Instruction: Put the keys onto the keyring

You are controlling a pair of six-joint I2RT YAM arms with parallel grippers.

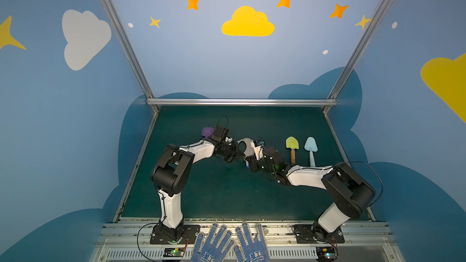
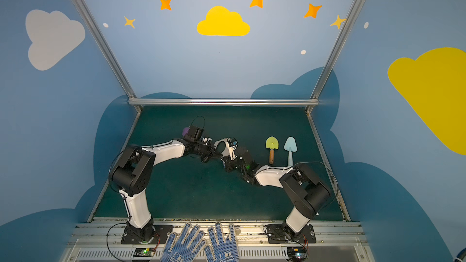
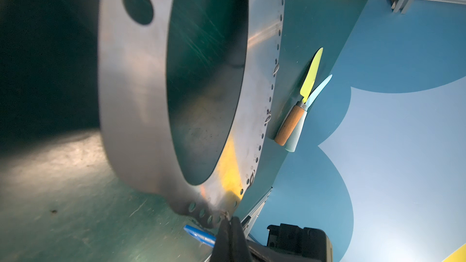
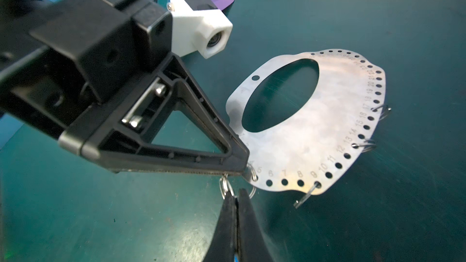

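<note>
The keyring (image 4: 302, 127), a flat grey metal oval with a row of numbered holes and small wire rings (image 4: 365, 144), is held off the mat at mid-table in both top views (image 1: 248, 146) (image 2: 223, 146). My left gripper (image 4: 245, 170) (image 3: 230, 219) is shut on its edge (image 3: 141, 97) near the low-numbered holes. My right gripper (image 4: 235, 192) is shut on the keys' small wire ring (image 4: 224, 185), right against that same edge. The blue tag (image 1: 247, 164) (image 3: 199, 234) hangs below the jaws. The metal key itself is hidden.
A green toy shovel (image 1: 292, 144) and a light blue one (image 1: 310, 147) lie to the right of the grippers. A purple object (image 1: 207, 132) sits behind my left wrist. Blue dotted gloves (image 1: 229, 245) rest on the front rail.
</note>
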